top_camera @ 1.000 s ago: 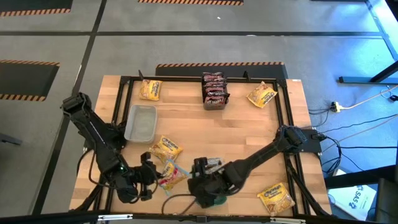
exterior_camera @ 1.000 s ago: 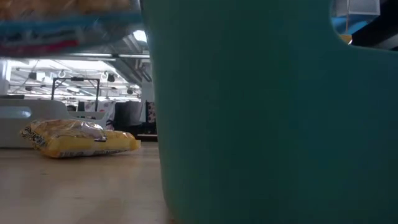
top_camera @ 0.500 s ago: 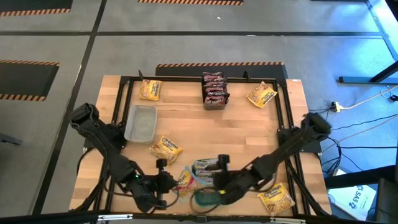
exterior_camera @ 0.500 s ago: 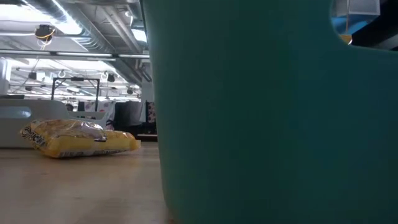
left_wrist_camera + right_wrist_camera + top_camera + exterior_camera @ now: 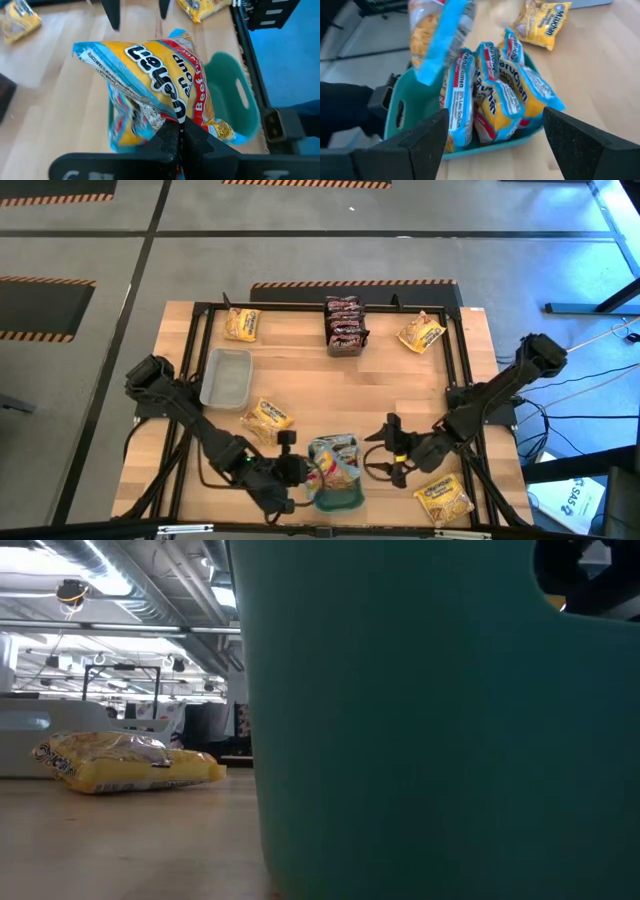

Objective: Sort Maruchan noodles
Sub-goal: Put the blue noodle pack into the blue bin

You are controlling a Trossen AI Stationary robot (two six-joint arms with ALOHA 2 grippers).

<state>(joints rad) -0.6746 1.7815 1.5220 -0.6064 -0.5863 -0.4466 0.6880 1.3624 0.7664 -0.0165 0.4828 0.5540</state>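
Ramen packet (image 5: 155,85), blue-edged with yellow and red print, hangs pinched by one edge in the closed left gripper (image 5: 179,134), directly over the teal tray (image 5: 239,97) at the table's near edge; its long axis runs across the tray's row of standing packets (image 5: 495,95); likely lowering comes next; right gripper (image 5: 388,448) waits just beside the tray, fingers spread, empty.

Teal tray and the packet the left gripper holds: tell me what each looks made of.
Teal tray: looks like moulded plastic, opaque with a smooth matte finish, a handle slot cut through its end wall. Packet pinched in the left gripper: thin glossy plastic film, judging by its crinkles, the printing, and a clear patch showing the noodles inside.
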